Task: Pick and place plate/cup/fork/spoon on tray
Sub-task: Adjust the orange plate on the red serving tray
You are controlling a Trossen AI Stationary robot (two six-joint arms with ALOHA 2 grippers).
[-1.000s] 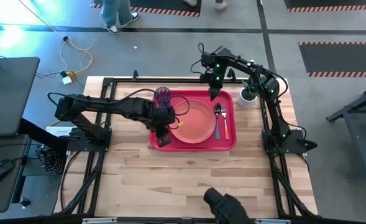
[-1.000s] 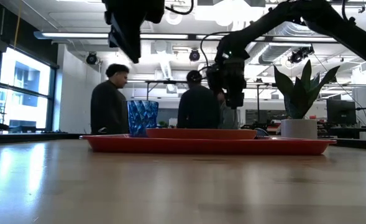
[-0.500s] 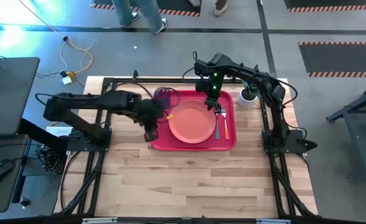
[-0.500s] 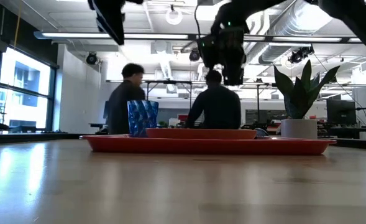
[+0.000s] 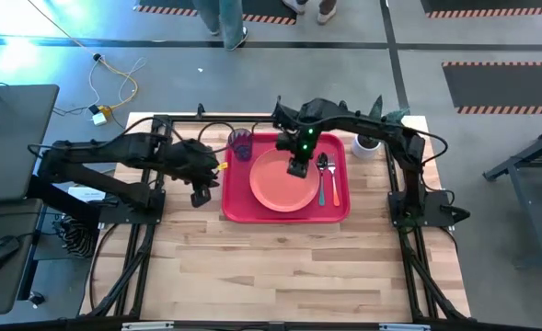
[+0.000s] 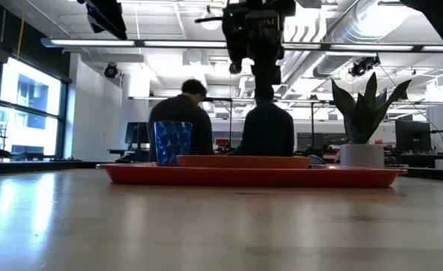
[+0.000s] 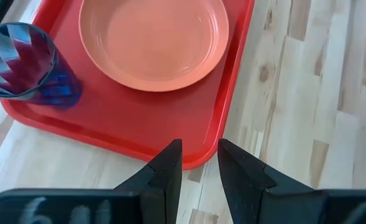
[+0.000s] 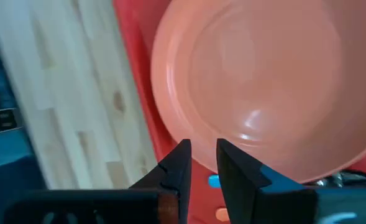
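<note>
Status: all four items look to be on the tray (image 5: 284, 213) now, so we judge the task essentially done.

What changed over the last second: the left pincer (image 5: 200, 197) has pulled back off the tray's left edge and now sits over bare worktop (image 5: 280, 267) just left of the tray. It's empty, fingers a narrow gap apart. The right pincer (image 5: 297, 169) has swung in from the far edge, near the white plant pot (image 5: 366, 145), and now hangs over the plate (image 5: 283, 178), near its far-right rim. Also empty, fingers nearly closed with a slim gap. In the low view it's well above the tray, touching nothing. We read both moves as retreat/transit, not a new grasp.

Positions:
- tray: far-centre of the worktop
- plate: middle of the tray
- cup (image 5: 242, 142): upright in the tray's far-left corner
- spoon (image 5: 322, 174) and fork (image 5: 334, 188): side by side along the tray's right side, just beside the plate, fork nearer the rim

Materials/shapes:
- tray: glossy red plastic, rounded corners, raised rim
- plate: smooth salmon plastic, round, shallow rim, slight sheen
- cup: translucent blue-purple, faceted wall
- spoon: dark metal bowl, teal handle
- fork: orange handle
- worktop: pale wood planks
</note>
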